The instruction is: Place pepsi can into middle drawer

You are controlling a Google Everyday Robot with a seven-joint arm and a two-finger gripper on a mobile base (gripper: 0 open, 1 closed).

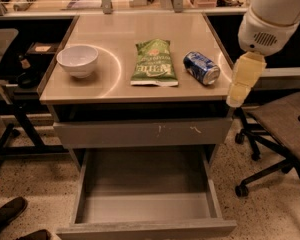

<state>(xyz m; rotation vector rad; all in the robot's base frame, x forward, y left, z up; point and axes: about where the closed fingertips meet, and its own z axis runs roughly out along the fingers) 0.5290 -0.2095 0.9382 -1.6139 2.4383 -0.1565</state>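
The pepsi can [202,67], blue with white lettering, lies on its side on the right part of the tan table top [140,26]. The middle drawer [140,176] is pulled out wide below the table, a grey box with low walls and nothing in it. My gripper [238,95] hangs at the table's right edge, cream-coloured, pointing down, just right of the can and apart from it. It holds nothing that I can see.
A green chip bag [154,63] lies left of the can and a white bowl [77,60] at the table's left. A shut drawer front with white scratches [142,132] sits above the open drawer. An office chair [282,129] stands at the right. A shoe [5,214] is at the lower left.
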